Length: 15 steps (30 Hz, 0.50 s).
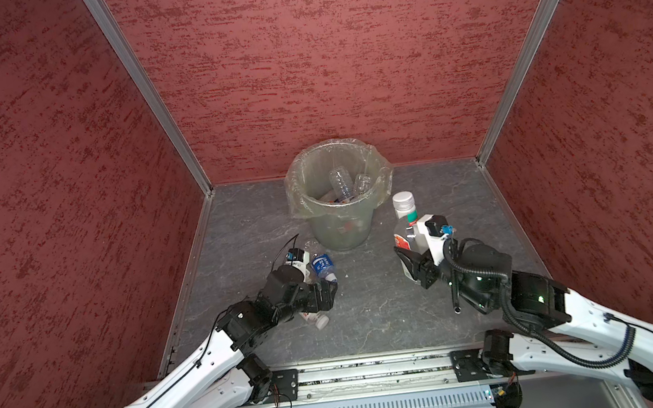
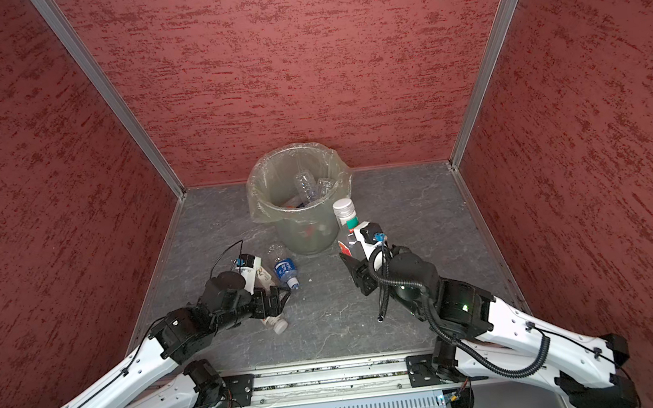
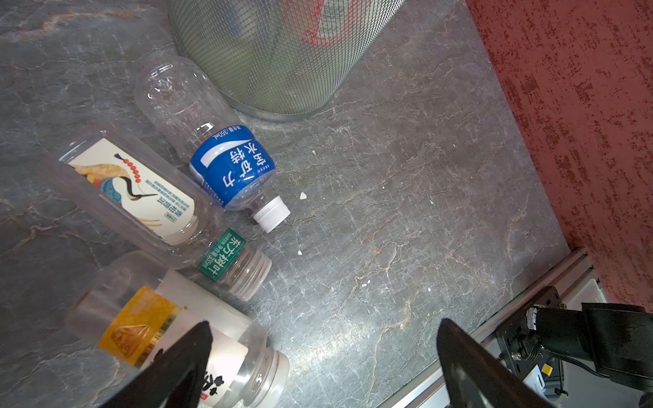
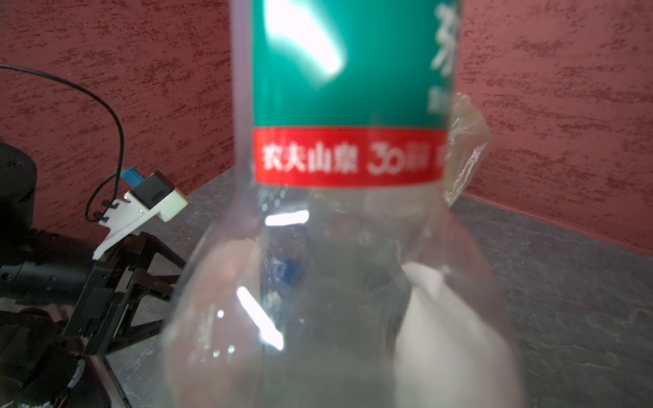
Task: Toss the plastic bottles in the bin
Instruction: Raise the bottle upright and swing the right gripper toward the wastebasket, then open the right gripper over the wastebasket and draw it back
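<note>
The right gripper (image 1: 416, 255) was clamped on the lower body of a tall clear bottle (image 1: 405, 221) with a green-and-red label and a white cap. It held the bottle upright just to the right of the bin (image 1: 340, 228). That bottle filled the right wrist view (image 4: 349, 148), and whether its base met the table could not be told. The left gripper (image 3: 325, 356) had its jaws spread wide and held nothing. It hung low over three bottles lying on the grey stone-patterned table (image 1: 375, 316) near the bin's left foot. One of its fingers (image 3: 183, 360) overlapped the yellow-labelled bottle (image 3: 148, 325), though contact could not be judged. Beside that lay the crane-labelled bottle (image 3: 134, 190). Nearest the bin lay the blue-labelled bottle (image 3: 231, 169), its white cap pointing away from the bin. Inside the bin's clear liner lay several clear bottles (image 1: 341, 184).
</note>
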Motion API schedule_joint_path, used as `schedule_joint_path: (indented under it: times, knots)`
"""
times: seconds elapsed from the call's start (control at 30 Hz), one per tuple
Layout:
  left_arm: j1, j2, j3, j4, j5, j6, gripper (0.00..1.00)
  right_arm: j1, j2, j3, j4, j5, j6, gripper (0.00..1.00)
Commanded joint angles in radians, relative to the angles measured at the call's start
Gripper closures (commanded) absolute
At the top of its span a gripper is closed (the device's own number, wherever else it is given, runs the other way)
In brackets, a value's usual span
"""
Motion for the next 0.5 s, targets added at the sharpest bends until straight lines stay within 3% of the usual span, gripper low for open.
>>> schedule_joint_path:
  times: [0.0,0.1,0.17,0.23,0.33,0.4,0.47]
  knots:
    - [-0.005,-0.004,0.023,0.017,-0.015,0.015,0.01,0.002,0.113,0.161,0.093,0.120,-0.086,0.81]
    - [-0.005,-0.017,0.009,0.016,-0.016,0.007,0.00,-0.055,0.286,0.359,0.102,0.116,-0.153,0.80]
    - [-0.006,-0.034,0.001,0.012,-0.020,-0.001,0.01,-0.139,0.410,0.502,0.095,0.037,-0.159,0.80]
    - [-0.006,-0.057,-0.008,0.002,-0.026,-0.013,0.01,-0.239,0.533,0.630,0.087,-0.059,-0.135,0.73]
    - [-0.008,-0.095,-0.014,-0.025,-0.035,-0.039,0.01,-0.363,0.749,0.874,0.032,-0.203,-0.090,0.42]
    - [-0.010,-0.124,-0.019,-0.054,-0.041,-0.057,0.01,-0.392,0.862,1.025,-0.017,-0.261,-0.062,0.14]
    - [-0.021,-0.161,-0.024,-0.089,-0.059,-0.073,0.01,-0.395,0.925,1.102,-0.041,-0.271,-0.057,0.02]
